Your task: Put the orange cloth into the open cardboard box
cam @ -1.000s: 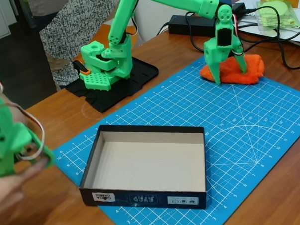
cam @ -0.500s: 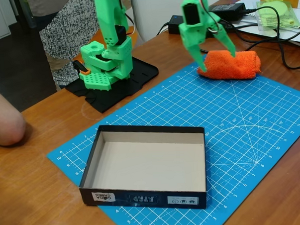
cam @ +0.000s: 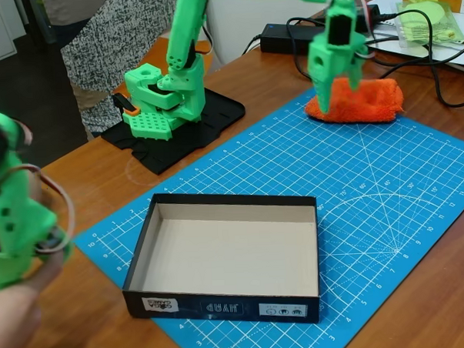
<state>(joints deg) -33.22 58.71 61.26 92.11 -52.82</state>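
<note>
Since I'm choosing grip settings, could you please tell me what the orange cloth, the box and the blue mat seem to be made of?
The orange cloth looks like soft terry or microfibre: fuzzy matte pile, slumped edges. The open cardboard box appears to be thin card: printed black outside, plain beige matte inside, crisp folded walls. The blue mat is probably a vinyl or rubber cutting mat, judging by its flat surface and white grid.
</note>
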